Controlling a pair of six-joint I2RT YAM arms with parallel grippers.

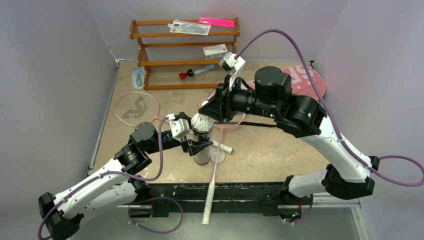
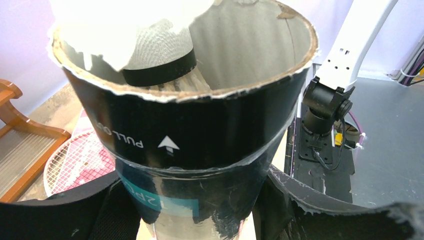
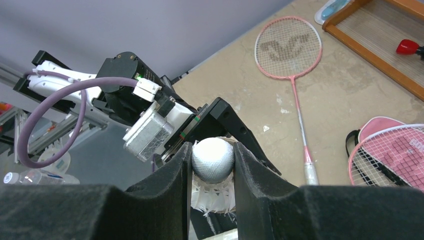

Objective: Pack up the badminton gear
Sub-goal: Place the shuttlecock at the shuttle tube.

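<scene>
Black tube [image 2: 200, 130]: upright at centre frame in the overhead view, long axis vertical, open mouth up.
Left gripper [image 1: 201, 146]: fingers clamped round the tube's upper body.
Right gripper [image 3: 212, 150]: fingers pinching the shuttlecock [image 3: 213, 161] by its cork, at the tube's mouth.
Shuttlecock heading: feathers appear to point down into the tube, cork outward.
Doing it well: line its axis up with the tube's, hold the tube plumb, press gently, and release only once the feathers clear the ragged rim.

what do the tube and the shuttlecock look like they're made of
Tube: probably cardboard under a glossy black wrap; the torn rim shows brown fibre. Shuttlecock: what look like white feathers, with a rounded head in silvery woven-looking tape; its core is hidden.
</scene>
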